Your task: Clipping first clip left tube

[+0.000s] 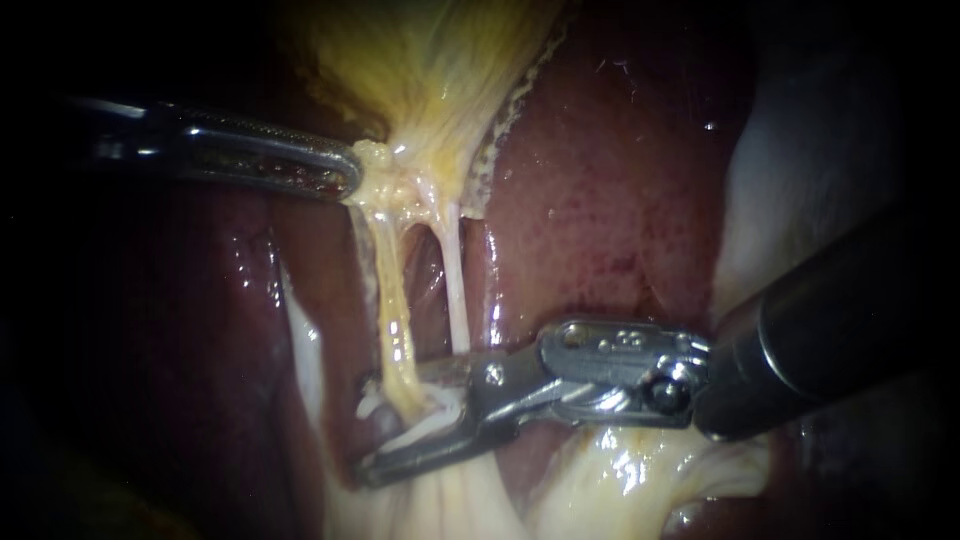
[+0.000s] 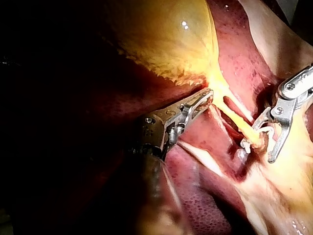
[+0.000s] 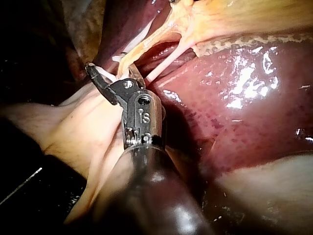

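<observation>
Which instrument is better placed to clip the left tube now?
Right. The right instrument has open jaws straddling the left tube, while the left instrument is shut on the gallbladder, holding it.

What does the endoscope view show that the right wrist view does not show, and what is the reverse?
Only the endoscope view shows my left instrument, with its jaws shut on the gallbladder where it narrows above the tubes. Only the right wrist view shows my right instrument from behind along its shaft, and a wider glossy stretch of the liver beside it. Both views show the right instrument's jaws open around the left tube, the thinner right tube next to it, and liver around them.
</observation>
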